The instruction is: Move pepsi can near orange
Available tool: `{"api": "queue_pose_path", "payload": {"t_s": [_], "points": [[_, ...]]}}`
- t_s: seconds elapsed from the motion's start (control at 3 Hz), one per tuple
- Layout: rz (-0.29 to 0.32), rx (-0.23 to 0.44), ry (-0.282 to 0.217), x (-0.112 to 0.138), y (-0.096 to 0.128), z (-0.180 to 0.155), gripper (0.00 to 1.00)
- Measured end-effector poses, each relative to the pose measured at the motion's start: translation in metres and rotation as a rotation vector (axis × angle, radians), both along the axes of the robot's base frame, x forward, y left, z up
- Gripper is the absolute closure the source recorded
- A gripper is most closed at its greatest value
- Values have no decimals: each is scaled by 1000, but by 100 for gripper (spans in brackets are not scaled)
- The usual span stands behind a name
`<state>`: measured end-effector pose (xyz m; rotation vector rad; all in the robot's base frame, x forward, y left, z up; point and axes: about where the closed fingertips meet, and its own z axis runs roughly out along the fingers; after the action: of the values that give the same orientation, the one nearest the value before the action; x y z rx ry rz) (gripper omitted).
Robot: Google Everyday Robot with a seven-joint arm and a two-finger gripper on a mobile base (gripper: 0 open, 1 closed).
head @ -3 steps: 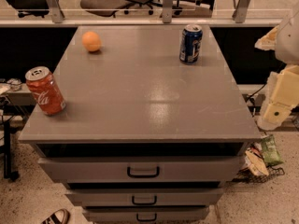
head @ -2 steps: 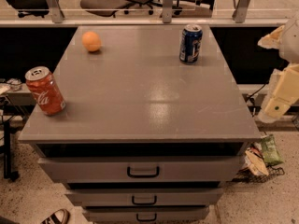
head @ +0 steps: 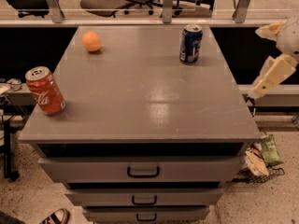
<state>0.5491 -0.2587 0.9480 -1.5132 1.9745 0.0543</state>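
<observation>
The pepsi can [head: 191, 43], dark blue with a silver top, stands upright at the back right of the grey cabinet top [head: 140, 97]. The orange [head: 92, 41] lies at the back left, well apart from the can. My gripper [head: 257, 62] hangs off the cabinet's right side, to the right of the pepsi can and a little nearer the front. Its cream fingers [head: 273, 76] stand apart and hold nothing.
A red Coca-Cola can [head: 45, 91] stands near the front left edge. The cabinet has drawers [head: 143, 171] below. Office chairs [head: 117, 1] stand behind a rail at the back. A wire basket with snack bags [head: 264, 155] sits on the floor at the right.
My gripper has moved back beside the cabinet's right edge. The cans and the orange have not moved.
</observation>
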Motion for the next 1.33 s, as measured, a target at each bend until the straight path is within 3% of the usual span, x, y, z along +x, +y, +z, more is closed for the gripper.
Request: {"api": "queue_pose_path", "payload": {"t_s": [0.67, 1.0, 1.33], "points": [[-5, 178, -140, 83, -6, -12, 0], [-18, 300, -154, 113, 2, -21, 0], [-25, 387, -171, 135, 25, -25, 0]]}}
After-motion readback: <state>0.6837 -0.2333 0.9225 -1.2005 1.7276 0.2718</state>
